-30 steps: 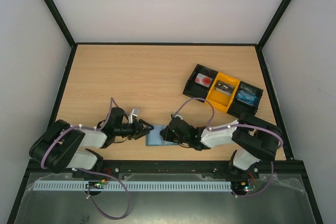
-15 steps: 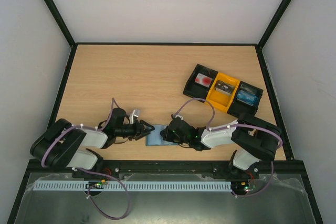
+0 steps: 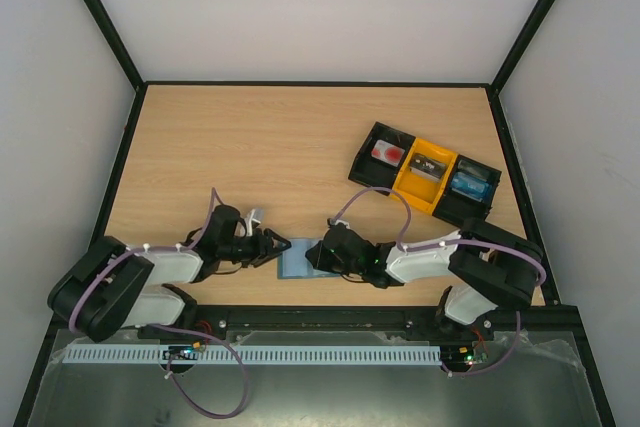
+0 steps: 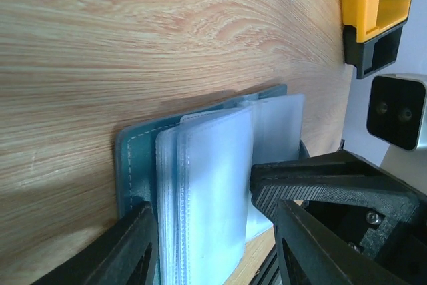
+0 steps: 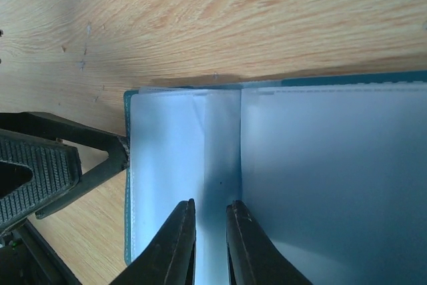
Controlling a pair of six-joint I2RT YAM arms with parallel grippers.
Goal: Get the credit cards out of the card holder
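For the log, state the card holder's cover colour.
Card holder: teal blue, best in left wrist view.

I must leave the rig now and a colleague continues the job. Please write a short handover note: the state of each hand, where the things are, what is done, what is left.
Left hand: open, one finger on each side of the clear sleeves at the card holder's left end, low over the table.
Right hand: jaws almost together on a clear sleeve inside the holder.
Card holder: lies open near the table's front edge, between the two hands.
Done: the holder is open. No card shows beside it.
To do: take all the cards out. These views do not show whether the sleeves hold cards.
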